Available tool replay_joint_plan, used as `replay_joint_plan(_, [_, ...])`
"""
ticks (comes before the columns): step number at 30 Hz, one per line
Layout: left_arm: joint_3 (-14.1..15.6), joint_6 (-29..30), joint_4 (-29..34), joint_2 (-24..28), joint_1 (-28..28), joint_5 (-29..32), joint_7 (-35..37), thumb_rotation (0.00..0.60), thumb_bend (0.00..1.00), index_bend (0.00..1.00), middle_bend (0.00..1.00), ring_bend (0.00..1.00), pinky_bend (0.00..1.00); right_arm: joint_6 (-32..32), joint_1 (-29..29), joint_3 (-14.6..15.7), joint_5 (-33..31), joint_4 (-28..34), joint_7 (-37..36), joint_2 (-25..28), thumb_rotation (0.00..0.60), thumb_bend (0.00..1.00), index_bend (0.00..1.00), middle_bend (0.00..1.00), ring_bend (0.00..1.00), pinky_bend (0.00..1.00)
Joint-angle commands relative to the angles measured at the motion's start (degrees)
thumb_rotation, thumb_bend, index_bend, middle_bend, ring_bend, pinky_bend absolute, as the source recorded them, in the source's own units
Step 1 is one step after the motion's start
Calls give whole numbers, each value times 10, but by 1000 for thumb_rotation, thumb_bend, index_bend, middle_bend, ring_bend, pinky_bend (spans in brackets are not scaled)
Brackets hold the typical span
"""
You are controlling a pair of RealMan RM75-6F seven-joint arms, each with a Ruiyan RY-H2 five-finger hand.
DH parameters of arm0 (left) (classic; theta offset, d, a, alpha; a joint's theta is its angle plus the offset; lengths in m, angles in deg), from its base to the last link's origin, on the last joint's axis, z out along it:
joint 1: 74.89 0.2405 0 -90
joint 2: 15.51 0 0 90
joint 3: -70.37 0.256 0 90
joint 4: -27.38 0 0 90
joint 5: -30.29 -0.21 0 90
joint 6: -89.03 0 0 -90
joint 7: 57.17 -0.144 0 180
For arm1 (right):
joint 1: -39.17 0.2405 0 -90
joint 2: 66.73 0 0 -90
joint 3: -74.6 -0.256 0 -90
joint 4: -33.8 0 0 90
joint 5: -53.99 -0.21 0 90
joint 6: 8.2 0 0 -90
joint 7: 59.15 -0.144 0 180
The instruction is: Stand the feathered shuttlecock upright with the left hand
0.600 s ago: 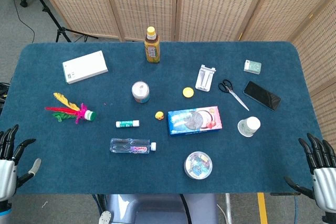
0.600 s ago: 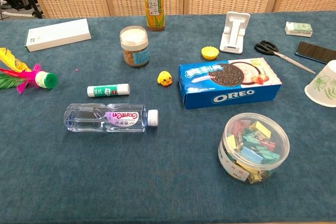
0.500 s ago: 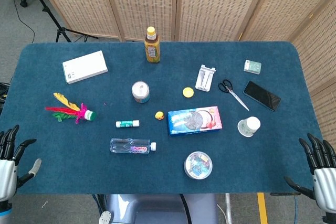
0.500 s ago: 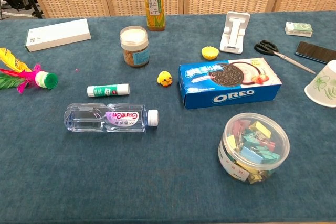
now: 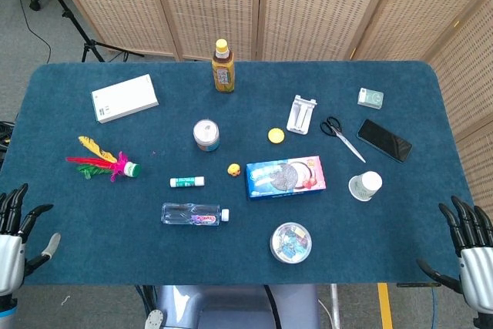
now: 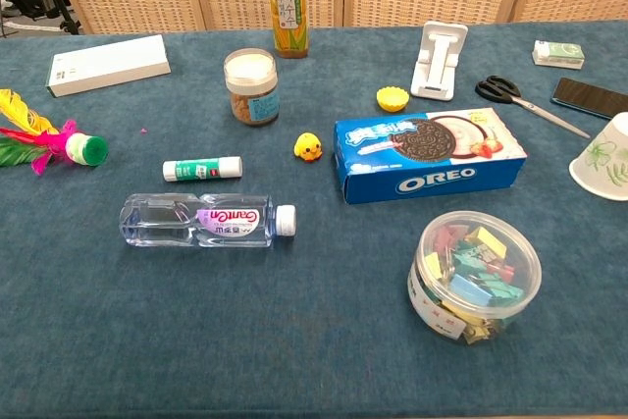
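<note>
lying on its side near the desk's (image 5: 62,283) left edge, the feathered shuttlecock (image 5: 104,162) points its green base inward. left hand (image 5: 14,238) hangs off the near-left corner, fingers released, holding nothing; right hand (image 5: 471,252) likewise off the near-right corner.
</note>
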Motion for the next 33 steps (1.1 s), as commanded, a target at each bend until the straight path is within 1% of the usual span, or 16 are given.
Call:
replay_joint_plan(1, [0,1,3,2,1,0,-1,600,265,308,0,0,0,-3,1,1,0,-1,1,-1,600,0,0,0,0,0])
replay_joint_plan(8, [-1,-5,7,3,1,6,-7,600,265,308,0,0,0,-4,1,3,3,-2,0,-1,600,0,0,0,0,0])
replay_joint_plan(13, [-18,-27,-4,-1,-10,35,-4,600,265,308,0,0,0,-6,2,3,2,-3,2,-2,600,0,0,0,0,0])
replay_joint_plan(16, [-37,-66,-18,-1,-29,71,-8,600,265,308,0,0,0,-8,2,3,0,-3,2,-2,600,0,0,0,0,0])
replay_joint_plan(21, [-76,-142,-42,3,-75,132,-43,600,266,308,0,0,0,-5,2,-1,-4,-4,-3,-2,600,0,0,0,0,0])
replay_joint_plan(27, [-102,-207,-81,-4,-121,174,-74,600,279,311,0,0,0,-11,5,-2,-8,-6,-3,-4,600,0,0,0,0,0])
replay_joint_plan(30, [-111,-235,-96,-11,-138,194,-72,600,295,350,0,0,0,-12,6,-3,-11,-7,-4,-4,600,0,0,0,0,0])
replay_joint_plan(31, [-117,-251,-108,-17,-149,208,-75,600,297,364,0,0,0,-12,6,-5,-13,-8,-6,-5,600,0,0,0,0,0])
replay_joint_plan(33, [-123,-265,-125,-28,-162,222,-81,600,299,384,0,0,0,-11,6,-7,-16,-9,-9,-5,600,0,0,0,0,0])
